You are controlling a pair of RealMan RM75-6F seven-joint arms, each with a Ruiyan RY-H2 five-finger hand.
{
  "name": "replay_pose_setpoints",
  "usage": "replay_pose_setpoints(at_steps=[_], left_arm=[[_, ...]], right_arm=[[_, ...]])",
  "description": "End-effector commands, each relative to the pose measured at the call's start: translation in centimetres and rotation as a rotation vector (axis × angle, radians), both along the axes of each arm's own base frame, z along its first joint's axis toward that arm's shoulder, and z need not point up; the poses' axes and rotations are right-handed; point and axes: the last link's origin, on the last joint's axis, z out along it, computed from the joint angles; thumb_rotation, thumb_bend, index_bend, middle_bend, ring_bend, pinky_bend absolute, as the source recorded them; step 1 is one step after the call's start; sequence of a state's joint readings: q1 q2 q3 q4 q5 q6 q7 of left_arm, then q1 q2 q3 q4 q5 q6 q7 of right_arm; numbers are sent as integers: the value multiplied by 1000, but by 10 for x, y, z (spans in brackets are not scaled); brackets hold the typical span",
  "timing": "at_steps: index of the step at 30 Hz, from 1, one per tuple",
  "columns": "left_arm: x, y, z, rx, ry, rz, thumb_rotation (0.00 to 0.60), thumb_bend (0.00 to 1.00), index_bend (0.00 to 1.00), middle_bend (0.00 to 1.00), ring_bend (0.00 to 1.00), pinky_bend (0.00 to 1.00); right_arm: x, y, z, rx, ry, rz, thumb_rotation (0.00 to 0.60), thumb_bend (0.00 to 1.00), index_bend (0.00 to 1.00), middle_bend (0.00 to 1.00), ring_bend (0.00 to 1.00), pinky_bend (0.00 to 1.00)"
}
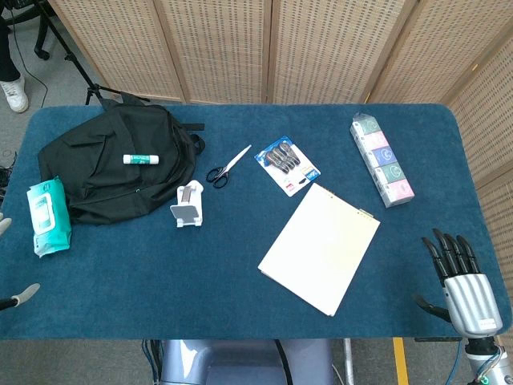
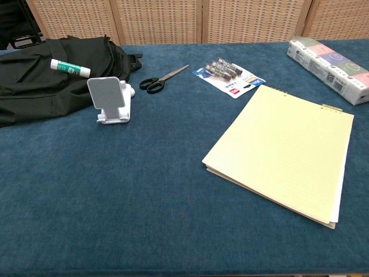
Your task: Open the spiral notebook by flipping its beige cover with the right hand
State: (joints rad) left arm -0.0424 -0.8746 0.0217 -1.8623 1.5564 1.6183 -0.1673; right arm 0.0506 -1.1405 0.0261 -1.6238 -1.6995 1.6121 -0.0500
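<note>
Beyond the far edge of my blue-covered table (image 1: 240,297) stands a folding screen (image 1: 240,48) of woven cane panels in wooden frames; grey floor (image 1: 48,80) shows at the far left corner.

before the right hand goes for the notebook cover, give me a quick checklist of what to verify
1. Notebook closed, beige cover up, flat on the table: ok.
2. Cover free of anything on top: ok.
3. Right hand holding nothing, fingers apart: ok.
4. Hand at the cover edge: not ok, it sits right of the notebook near the table's near corner, apart from it.
5. Pen pack clear of the flip path: cannot tell, it lies near the bound edge.
6. Left hand out of the way: ok, only fingertips show at the far left.
</note>
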Motion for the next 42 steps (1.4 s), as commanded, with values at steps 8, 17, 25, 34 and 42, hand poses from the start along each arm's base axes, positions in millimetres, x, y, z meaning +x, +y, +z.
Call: replay_pose_setpoints(at_steps=[8, 17, 25, 34, 42], left_arm=[[1, 1, -1, -10, 6, -1, 600, 0, 0, 0, 0, 0], [2, 1, -5, -21, 24, -2, 600, 0, 0, 0, 0, 0], [1, 0, -5, -8, 30, 13, 600, 0, 0, 0, 0, 0], [1, 1, -6, -17, 34, 18, 600, 0, 0, 0, 0, 0], [0, 2, -7, -17, 38, 24, 600, 0, 0, 0, 0, 0]], right_arm=[[2, 2, -9, 40, 1, 24, 600, 0, 80, 0, 0, 0], [12, 0, -47, 235, 14, 111, 600, 0, 200, 0, 0, 0], [20, -8, -81, 321, 88, 197, 600, 0, 275, 0, 0, 0], [22, -16, -111, 370, 167, 244, 600, 47, 293, 0, 0, 0], [18, -14, -123, 396, 176, 256, 600, 31, 366, 0, 0, 0]])
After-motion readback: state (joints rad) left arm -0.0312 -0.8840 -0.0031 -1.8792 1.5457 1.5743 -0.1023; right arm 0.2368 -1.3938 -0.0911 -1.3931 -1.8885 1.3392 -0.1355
